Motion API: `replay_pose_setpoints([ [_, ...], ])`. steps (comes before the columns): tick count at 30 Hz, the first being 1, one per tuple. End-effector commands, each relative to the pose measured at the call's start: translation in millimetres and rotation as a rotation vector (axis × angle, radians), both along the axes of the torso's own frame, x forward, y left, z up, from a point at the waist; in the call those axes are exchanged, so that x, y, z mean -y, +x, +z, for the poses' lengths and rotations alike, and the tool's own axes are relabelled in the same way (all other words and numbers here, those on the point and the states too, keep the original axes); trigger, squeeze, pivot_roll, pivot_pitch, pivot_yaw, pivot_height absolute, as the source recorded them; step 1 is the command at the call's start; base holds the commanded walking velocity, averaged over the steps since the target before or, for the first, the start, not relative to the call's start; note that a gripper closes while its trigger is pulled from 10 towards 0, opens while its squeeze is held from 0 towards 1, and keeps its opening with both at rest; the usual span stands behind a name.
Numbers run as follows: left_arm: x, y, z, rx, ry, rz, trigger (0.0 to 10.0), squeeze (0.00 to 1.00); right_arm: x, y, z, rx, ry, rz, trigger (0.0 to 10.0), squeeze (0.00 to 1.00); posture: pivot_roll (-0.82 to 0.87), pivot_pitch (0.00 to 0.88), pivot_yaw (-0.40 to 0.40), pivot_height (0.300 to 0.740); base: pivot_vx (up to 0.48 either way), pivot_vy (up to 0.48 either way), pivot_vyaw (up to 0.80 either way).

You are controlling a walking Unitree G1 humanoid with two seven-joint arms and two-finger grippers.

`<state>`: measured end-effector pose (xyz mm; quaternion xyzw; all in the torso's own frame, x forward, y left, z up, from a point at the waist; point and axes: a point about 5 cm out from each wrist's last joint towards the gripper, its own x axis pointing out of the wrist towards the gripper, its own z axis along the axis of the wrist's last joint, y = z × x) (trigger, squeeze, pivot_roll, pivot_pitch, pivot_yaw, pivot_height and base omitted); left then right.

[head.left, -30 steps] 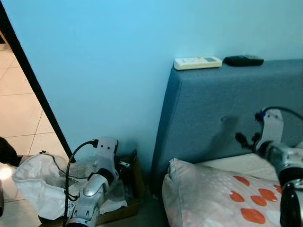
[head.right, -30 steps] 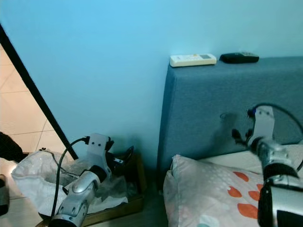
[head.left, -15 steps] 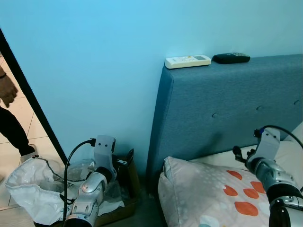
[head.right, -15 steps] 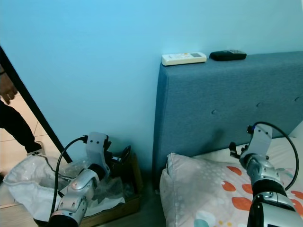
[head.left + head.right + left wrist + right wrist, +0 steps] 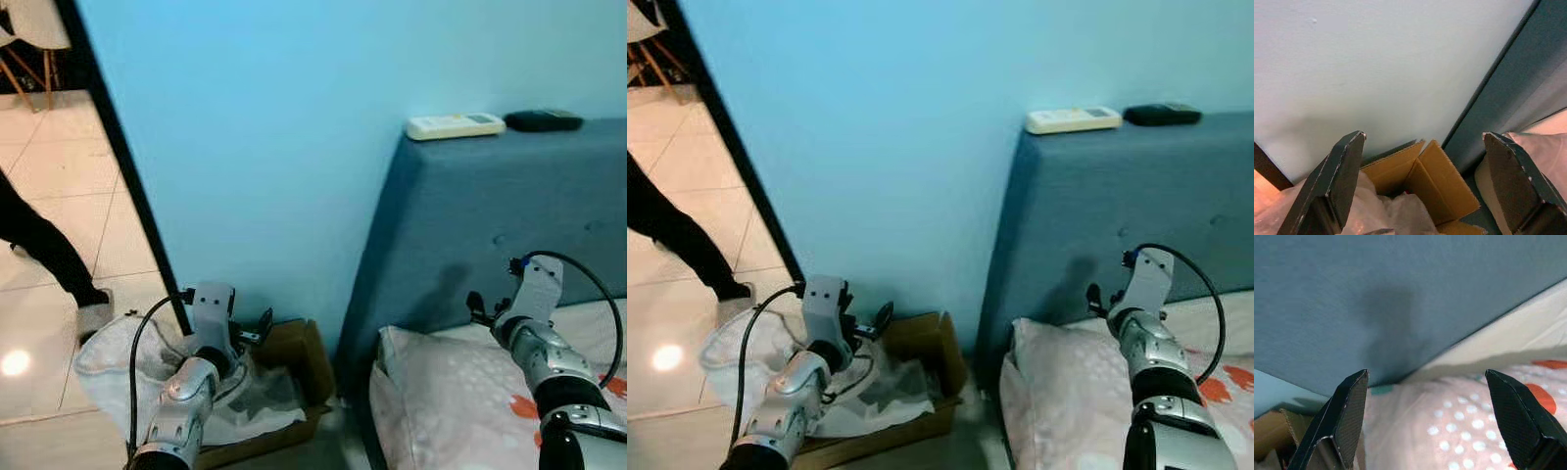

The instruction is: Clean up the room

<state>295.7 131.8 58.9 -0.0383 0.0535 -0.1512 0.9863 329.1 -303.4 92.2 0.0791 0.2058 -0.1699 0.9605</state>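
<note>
A plain light-blue wall stands behind a blue-grey upholstered headboard, whose top edge carries a white air-conditioner remote and, just beside it, a black remote. On the bed lies a pale pillow with orange spots. The right hand hovers above that pillow near the headboard, fingers spread wide and empty. The left hand, likewise released, hangs over an open brown cardboard box on the floor, holding what looks like crumpled white plastic bags. A person's dark-trousered leg stands on the tiled floor beyond the doorway.
</note>
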Motion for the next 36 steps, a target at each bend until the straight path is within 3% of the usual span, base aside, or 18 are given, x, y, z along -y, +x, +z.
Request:
replay_pose_setpoints([
  [1, 5.6, -2.5, -2, -0.007, 0.012, -0.039, 10.0, 0.00, 1.0, -6.3, -9, -0.030, 0.013, -0.016, 10.0, 0.00, -0.06, 0.068, -0.047, 0.735, 0.000, 0.000, 0.00],
  [23, 15.3, -1.1, 1, 0.008, 0.020, -0.132, 10.0, 0.00, 26.1, -24.4, -14, -0.057, -0.047, -0.213, 10.0, 0.00, -0.06, 0.060, -0.020, 0.735, 0.000, 0.000, -0.70],
  [29, 15.6, -2.3, -1, 0.001, 0.022, -0.142, 10.0, 0.00, 20.5, -22.6, -16, -0.048, -0.019, -0.203, 10.0, 0.00, -0.06, 0.058, -0.021, 0.735, 0.000, 0.000, -0.73],
  [30, 15.6, -2.6, -1, -0.001, 0.029, -0.146, 10.0, 0.00, 11.4, -19.2, -20, -0.061, 0.010, -0.156, 10.0, 0.00, -0.06, 0.055, -0.021, 0.735, 0.000, -0.307, 0.00],
  [36, 14.6, -2.7, -2, -0.006, 0.059, -0.142, 10.0, 0.00, -1.5, -16.5, -26, -0.077, 0.060, -0.140, 10.0, 0.00, -0.06, 0.053, -0.021, 0.735, 0.000, -0.397, 0.00],
])
